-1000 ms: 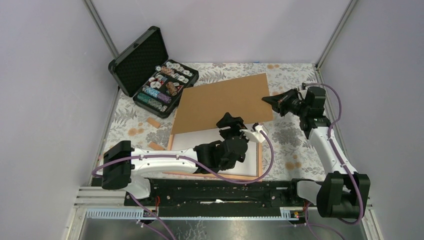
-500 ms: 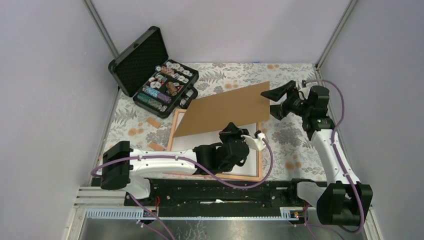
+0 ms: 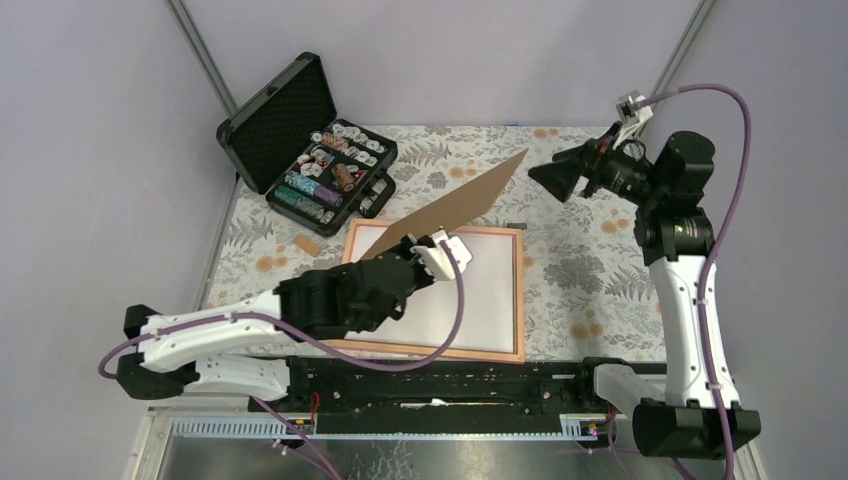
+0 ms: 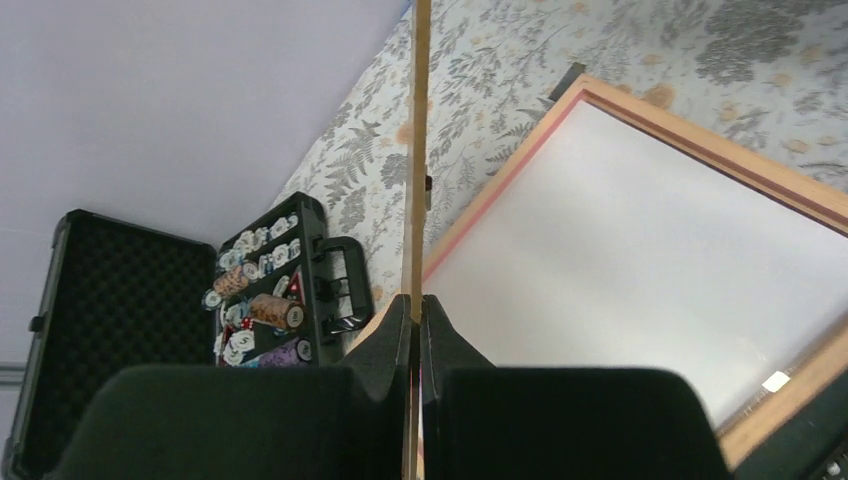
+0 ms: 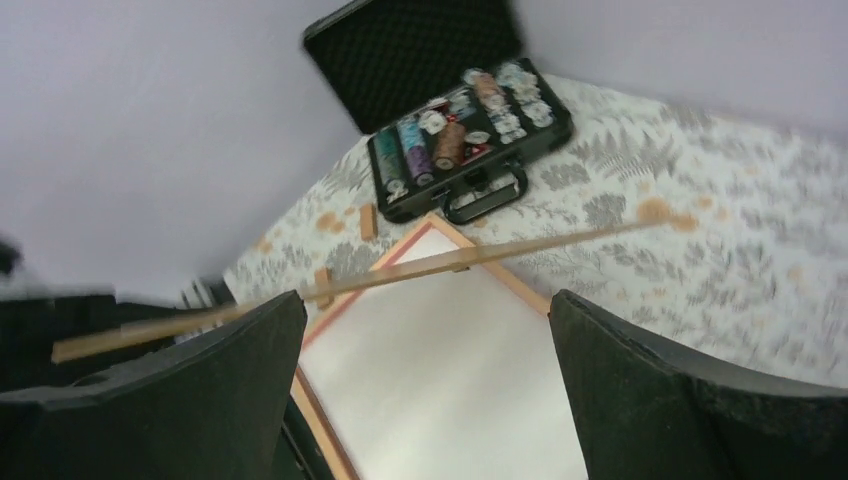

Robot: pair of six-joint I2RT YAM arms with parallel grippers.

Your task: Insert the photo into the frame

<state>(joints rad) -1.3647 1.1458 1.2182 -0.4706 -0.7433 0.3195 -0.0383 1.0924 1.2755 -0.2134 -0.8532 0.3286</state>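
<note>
Brown backing board (image 3: 455, 205) stands tilted on its edge over the flat frame (image 3: 521, 290), with the left gripper (image 4: 415, 305) clamped on it. The white sheet inside seems to be the photo (image 3: 470, 290), face down. The right gripper (image 3: 548, 181) hangs high, jaws wide apart. Next, I think, the board must be lowered squarely.

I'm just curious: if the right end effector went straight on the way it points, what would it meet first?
Probably the tilted brown cardboard-like board, seen edge-on between the right end effector's open fingers; the pinkish wooden picture frame lies beyond. Depth is unclear.
</note>
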